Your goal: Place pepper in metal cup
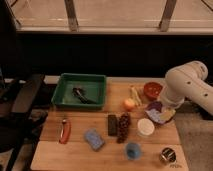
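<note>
Pepper point(64, 131) is lying flat near the picture's left edge of the wooden table point(80, 159), below the green tray point(82, 76), and we are reading its long axis as running roughly away from the front edge, barely tilted. We are placing the gripper point(164, 106) at the end of the white arm, at the table's far right, over the purple bowl point(153, 107); we cannot tell whether it is open or closed, and we are seeing nothing carried. So the pepper is sitting well apart from it, straight across the table, with the grape bunch point(123, 127) and blue sponge point(94, 139) lying between. The metal cup point(167, 155) is standing at the front right corner, nearer the gripper. We are judging the reach as not yet started.
</note>
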You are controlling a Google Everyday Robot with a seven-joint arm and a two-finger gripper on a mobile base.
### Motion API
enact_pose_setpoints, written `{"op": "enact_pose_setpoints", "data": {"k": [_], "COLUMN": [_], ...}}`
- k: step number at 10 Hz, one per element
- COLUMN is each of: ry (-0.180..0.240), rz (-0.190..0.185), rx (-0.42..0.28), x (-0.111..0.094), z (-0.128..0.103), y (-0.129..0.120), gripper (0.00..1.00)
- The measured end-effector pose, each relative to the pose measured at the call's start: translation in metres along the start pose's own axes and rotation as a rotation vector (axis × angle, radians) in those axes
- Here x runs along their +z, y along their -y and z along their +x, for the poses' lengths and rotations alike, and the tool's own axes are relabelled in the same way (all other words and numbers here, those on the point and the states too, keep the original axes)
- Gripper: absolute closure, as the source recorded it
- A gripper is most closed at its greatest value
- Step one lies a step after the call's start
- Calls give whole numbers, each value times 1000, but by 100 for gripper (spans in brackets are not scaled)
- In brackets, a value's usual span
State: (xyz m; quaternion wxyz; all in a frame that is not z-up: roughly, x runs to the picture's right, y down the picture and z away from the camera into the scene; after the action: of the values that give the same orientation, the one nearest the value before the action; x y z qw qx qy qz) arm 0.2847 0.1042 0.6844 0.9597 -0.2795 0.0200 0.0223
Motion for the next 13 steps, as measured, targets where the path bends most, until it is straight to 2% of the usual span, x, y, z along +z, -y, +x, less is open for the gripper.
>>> {"op": "enact_pose_setpoints", "data": {"k": [4, 6, 7, 8, 9, 10, 11, 12, 13], "ry": [0, 3, 18, 44, 70, 92, 128, 184, 219], "rz": [0, -3, -2, -1, 3, 5, 8, 15, 14], "rx": [0, -45, -139, -284, -400, -494, -609, -757, -840], "x": [0, -4, -12, -20, -26, -30, -33, -36, -37], "z": [0, 1, -7, -23, -37, -48, -65, -95, -115], "y": [0, 3, 7, 8, 8, 6, 5, 2, -2], "gripper": [35, 35, 35, 35, 35, 35, 35, 35, 35]}}
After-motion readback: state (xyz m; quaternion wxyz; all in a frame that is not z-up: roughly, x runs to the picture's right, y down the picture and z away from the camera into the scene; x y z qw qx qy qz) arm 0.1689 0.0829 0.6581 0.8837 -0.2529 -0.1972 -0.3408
